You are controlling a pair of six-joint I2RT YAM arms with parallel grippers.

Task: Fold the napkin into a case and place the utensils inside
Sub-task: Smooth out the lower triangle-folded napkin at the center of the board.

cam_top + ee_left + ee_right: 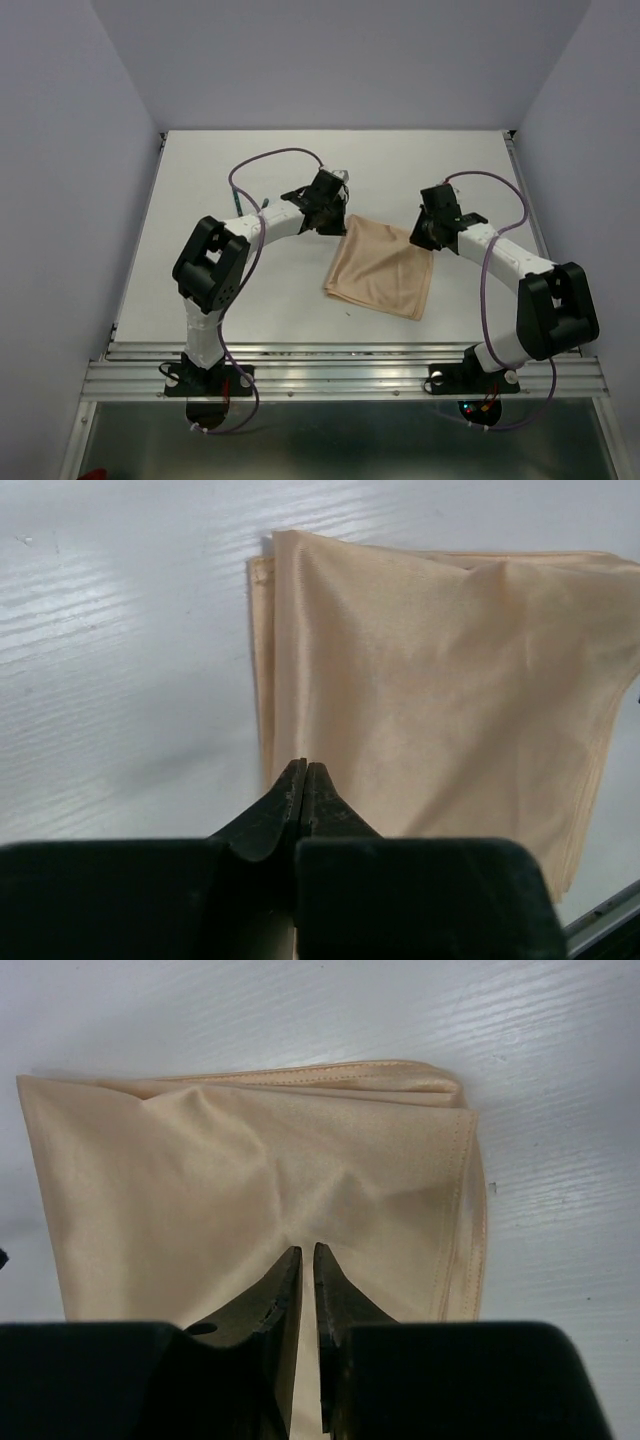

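Note:
The peach-tan napkin (pixel 383 270) lies folded into a rough square on the white table, several layers thick at its edges. My left gripper (pixel 337 208) is at its far left corner. In the left wrist view the napkin (pixel 440 670) lies flat and the gripper (pixel 304 765) is shut tight over the cloth's edge, with no cloth seen between the jaws. My right gripper (pixel 424 237) is at the far right corner. In the right wrist view the gripper (pixel 301 1248) is nearly shut and the napkin (pixel 250 1150) puckers towards its tips. The utensils lie on the table at the left, partly hidden behind my left arm.
The white table (pixel 250 290) has a metal rail along its near edge (pixel 340 375). Pale walls close in the back and both sides. Purple cables loop over both arms.

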